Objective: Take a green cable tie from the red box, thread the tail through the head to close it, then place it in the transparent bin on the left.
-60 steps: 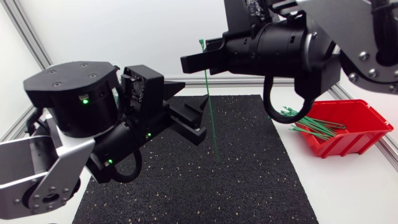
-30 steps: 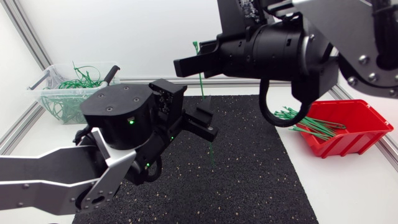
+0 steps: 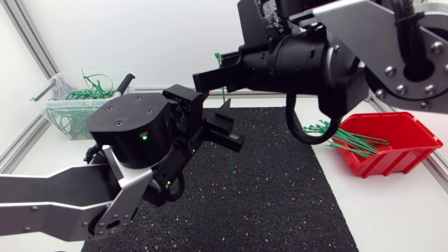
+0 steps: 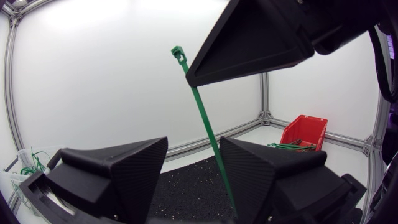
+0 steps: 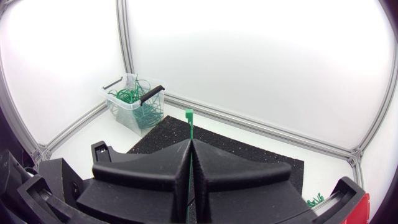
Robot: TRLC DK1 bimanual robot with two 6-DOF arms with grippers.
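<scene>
My right gripper (image 3: 204,75), top centre of the head view, is pinched tight on one tie (image 3: 225,105) just below its head (image 4: 178,55). The strap hangs almost straight down, with the tail (image 3: 232,178) free above the mat (image 3: 294,203). My left gripper (image 3: 228,124) sits mid-frame with its fingers (image 4: 118,168) spread wide. In its wrist view the strap runs up between them, nearer one finger than the other, and I can't tell whether it touches. That offset worries me: closing from here may shove the thin strap sideways instead of clamping it. It could then pivot in the right pinch, leaving the head facing wrong for threading. A harder knock might pull it free, and a tie lying flat on the mat would be awkward to pick up. The box (image 3: 395,150) is at right and the bin (image 3: 49,105) at upper left.
</scene>
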